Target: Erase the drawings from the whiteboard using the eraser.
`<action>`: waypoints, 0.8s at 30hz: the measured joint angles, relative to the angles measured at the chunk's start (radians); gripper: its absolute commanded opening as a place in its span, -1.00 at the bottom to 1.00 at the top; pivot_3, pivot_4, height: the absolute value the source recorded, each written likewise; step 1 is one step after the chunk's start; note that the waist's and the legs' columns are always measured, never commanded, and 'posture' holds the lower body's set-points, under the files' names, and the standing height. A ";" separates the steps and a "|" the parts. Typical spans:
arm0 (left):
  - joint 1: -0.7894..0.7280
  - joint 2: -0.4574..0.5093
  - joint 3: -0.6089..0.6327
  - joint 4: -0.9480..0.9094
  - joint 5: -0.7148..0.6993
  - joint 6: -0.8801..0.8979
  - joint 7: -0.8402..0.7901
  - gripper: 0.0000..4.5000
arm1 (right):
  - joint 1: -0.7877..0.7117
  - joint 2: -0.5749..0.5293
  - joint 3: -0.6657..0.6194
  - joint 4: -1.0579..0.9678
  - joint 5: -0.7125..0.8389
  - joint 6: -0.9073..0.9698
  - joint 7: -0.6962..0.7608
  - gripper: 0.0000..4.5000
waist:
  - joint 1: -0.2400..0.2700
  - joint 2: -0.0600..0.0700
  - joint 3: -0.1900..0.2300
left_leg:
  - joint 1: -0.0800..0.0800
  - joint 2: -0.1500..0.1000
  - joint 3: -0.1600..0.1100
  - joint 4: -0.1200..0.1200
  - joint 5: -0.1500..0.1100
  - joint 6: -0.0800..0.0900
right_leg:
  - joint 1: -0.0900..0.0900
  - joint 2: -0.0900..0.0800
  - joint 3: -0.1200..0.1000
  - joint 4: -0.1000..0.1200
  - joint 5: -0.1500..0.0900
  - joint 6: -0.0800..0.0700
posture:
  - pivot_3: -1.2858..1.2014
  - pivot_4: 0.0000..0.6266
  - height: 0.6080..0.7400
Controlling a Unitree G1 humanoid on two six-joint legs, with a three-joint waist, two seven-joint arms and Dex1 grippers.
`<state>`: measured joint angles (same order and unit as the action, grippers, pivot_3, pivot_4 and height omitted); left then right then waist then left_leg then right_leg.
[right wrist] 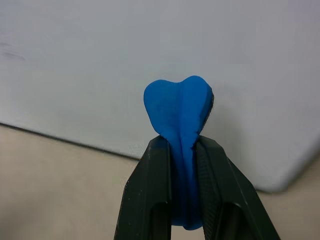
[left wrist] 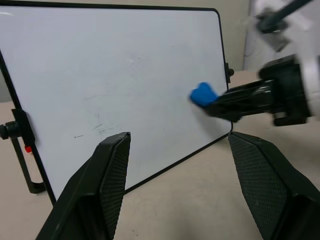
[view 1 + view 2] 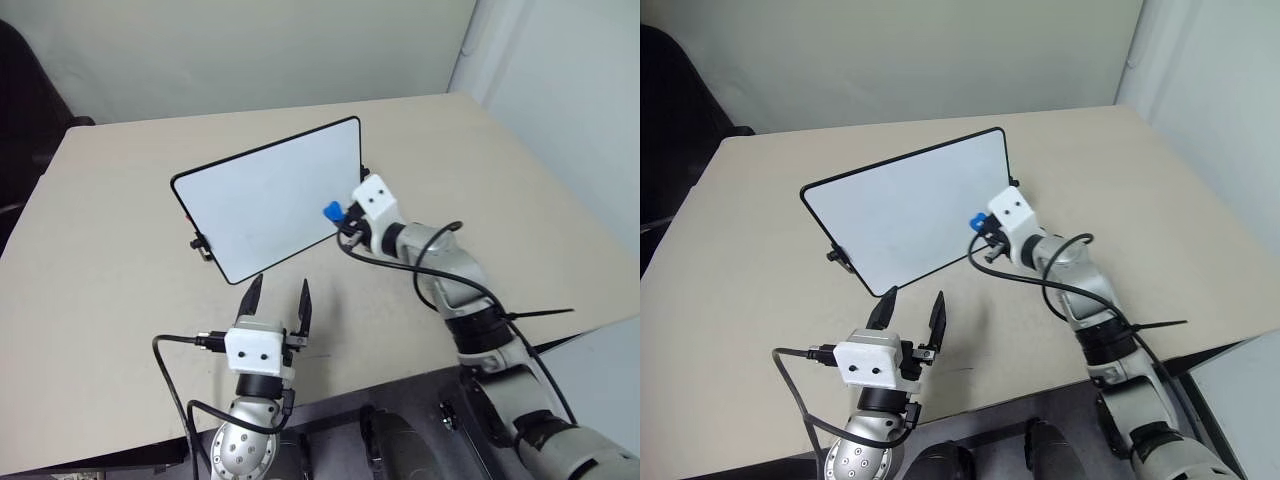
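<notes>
The right gripper (image 1: 182, 165) has its two black fingers pressed tight together on the eraser (image 1: 180, 107), a small bright blue piece squeezed so hard that its free end bulges out past the fingertips like a folded lobe. That blue tip sits at, or just short of, the face of the whiteboard (image 3: 270, 195), near the board's lower right-hand corner; whether it actually presses on the surface cannot be told. The whiteboard stands propped at a tilt on a beige table (image 3: 110, 250), its long axis running across the scene from the robot's left, nearer edge up to the far right corner, with a thin black frame and small black feet. The drawings (image 2: 95, 129) look almost gone: only a few faint, thin smudges show low on the board's left half, so they lie to the left of the eraser, along the board's long axis. Any further wiping would likely mean sweeping the eraser leftward across the face. The left gripper (image 3: 277, 298) hovers low in front of the board's lower edge with its fingers spread wide apart and nothing between them; it is nearer the remaining marks, but the right arm carries the eraser, so the work falls to the right arm.
</notes>
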<state>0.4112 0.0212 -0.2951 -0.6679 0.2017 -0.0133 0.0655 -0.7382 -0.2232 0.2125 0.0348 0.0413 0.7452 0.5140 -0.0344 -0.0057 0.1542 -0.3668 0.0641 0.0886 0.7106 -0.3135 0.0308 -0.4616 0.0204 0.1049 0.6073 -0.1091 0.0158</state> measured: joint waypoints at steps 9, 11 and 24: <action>-0.009 0.000 -0.003 0.010 0.002 0.000 0.003 0.52 | 0.133 -0.214 -0.097 -0.180 0.024 0.287 0.002 -0.82 | 0.001 0.000 0.000 | 0.002 -0.001 0.001 0.000 0.000 0.001 | 0.002 0.000 0.001 0.000 -0.006 0.010 | 0.03 -0.52 0.86; -0.015 0.000 -0.004 0.017 0.002 0.000 0.003 0.52 | 0.144 -0.239 -0.105 -0.204 0.039 0.340 0.008 -0.82 | -0.001 0.000 0.000 | 0.004 -0.001 0.001 0.000 0.001 0.001 | 0.003 0.001 0.001 0.001 -0.006 0.010 | 0.03 -0.52 0.86; -0.032 -0.001 -0.005 0.039 -0.010 0.000 0.001 0.52 | 0.210 -0.269 -0.107 -0.226 0.084 0.326 -0.005 0.83 | 0.002 0.000 0.000 | 0.005 -0.001 0.000 0.000 0.001 0.002 | 0.006 0.002 0.001 0.000 -0.006 0.011 | 0.03 -0.52 0.86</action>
<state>0.3787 0.0204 -0.3002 -0.6287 0.1914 -0.0135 0.0667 -0.5283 -0.4924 0.1051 -0.1916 0.1249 1.0708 0.5086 -0.0328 -0.0055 0.1543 -0.3614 0.0628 0.0882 0.7107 -0.3124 0.0328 -0.4556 0.0224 0.1058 0.6072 -0.1154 0.0270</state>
